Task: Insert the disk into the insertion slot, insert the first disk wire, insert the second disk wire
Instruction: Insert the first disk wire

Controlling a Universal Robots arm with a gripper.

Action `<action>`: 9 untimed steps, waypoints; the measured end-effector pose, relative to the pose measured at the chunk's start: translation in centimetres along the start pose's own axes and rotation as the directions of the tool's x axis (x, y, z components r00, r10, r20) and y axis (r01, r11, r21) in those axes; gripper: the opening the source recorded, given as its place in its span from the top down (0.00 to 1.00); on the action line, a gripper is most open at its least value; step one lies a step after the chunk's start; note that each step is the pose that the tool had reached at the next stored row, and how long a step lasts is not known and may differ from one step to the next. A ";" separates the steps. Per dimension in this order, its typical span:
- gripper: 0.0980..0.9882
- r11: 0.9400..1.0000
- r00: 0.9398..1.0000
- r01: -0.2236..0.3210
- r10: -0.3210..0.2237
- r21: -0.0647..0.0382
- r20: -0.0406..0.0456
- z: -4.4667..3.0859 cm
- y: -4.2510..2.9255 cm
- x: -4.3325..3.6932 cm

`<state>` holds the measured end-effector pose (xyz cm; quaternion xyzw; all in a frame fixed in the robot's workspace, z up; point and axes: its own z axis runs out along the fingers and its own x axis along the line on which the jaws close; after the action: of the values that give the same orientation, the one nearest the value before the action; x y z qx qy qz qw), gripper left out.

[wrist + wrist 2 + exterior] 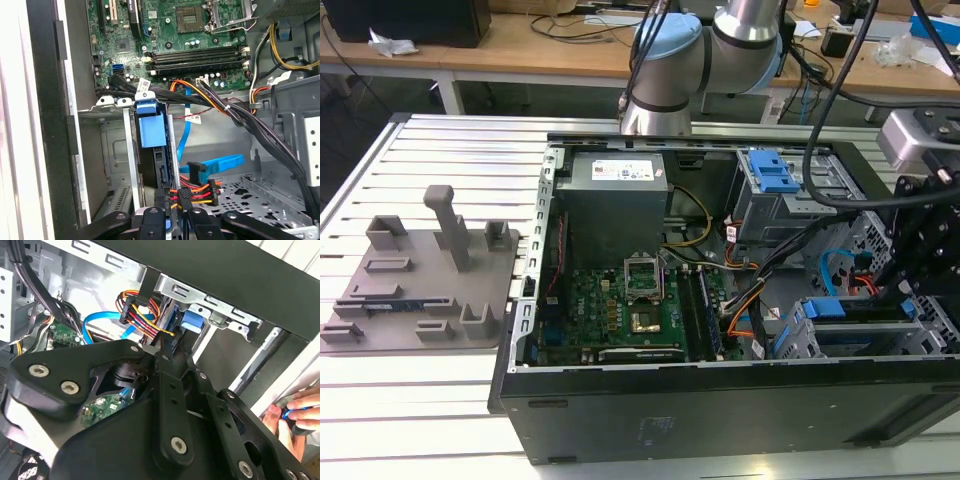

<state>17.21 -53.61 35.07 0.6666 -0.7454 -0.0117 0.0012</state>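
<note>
Where the disk sits edge-on in its slot hard by the case wall, the hand pinches narrow on the wire plug, a blue cable and black bundle crowding alongside

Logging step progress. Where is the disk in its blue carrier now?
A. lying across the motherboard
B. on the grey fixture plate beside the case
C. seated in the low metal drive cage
C: the disk, blue carrier showing, sits between the sheet-metal walls of the insertion slot.
</note>
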 end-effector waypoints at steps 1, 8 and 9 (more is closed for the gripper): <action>0.84 1.000 1.000 0.000 0.000 0.000 0.000 -0.09 0.00 -0.02; 0.84 1.000 1.000 0.000 0.000 0.000 0.000 -0.10 0.01 -0.08; 0.84 1.000 1.000 0.000 0.000 0.000 0.000 -0.10 0.01 -0.08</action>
<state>17.21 -53.52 35.17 0.6666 -0.7453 -0.0117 0.0013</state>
